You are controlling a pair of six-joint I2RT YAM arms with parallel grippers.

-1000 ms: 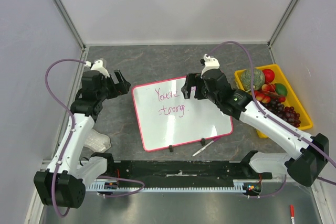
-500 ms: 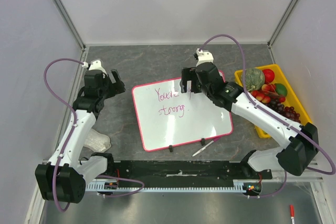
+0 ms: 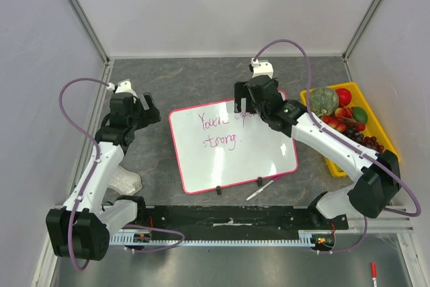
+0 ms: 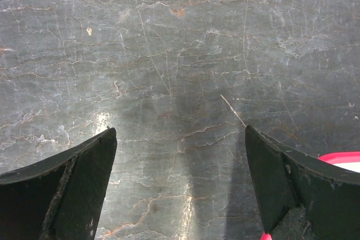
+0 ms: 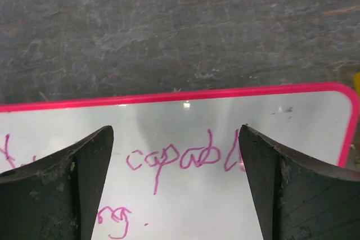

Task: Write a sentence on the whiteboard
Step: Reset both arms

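The whiteboard (image 3: 242, 159) with its pink rim lies flat in the middle of the table. The sentence (image 3: 218, 127) sits in purple cursive on its upper left part, in two lines. My right gripper (image 3: 242, 103) hovers open over the board's far edge. In the right wrist view the word "capabl" (image 5: 174, 158) shows on the whiteboard (image 5: 270, 111) between the spread fingers of the right gripper (image 5: 175, 127). My left gripper (image 3: 153, 107) stands open over bare table left of the board. The left wrist view shows the left gripper (image 4: 180, 133) empty and a corner of the whiteboard (image 4: 343, 158).
A marker pen (image 3: 259, 190) lies on the table just off the board's near edge. A yellow bin (image 3: 383, 140) of toy fruit stands at the right. A white cloth-like thing (image 3: 125, 180) lies near the left arm. A red pen (image 3: 373, 271) lies at the bottom right.
My right arm has stretched away from me, bringing its gripper from above the writing to the board's far edge. The left gripper has drawn back slightly to the left.
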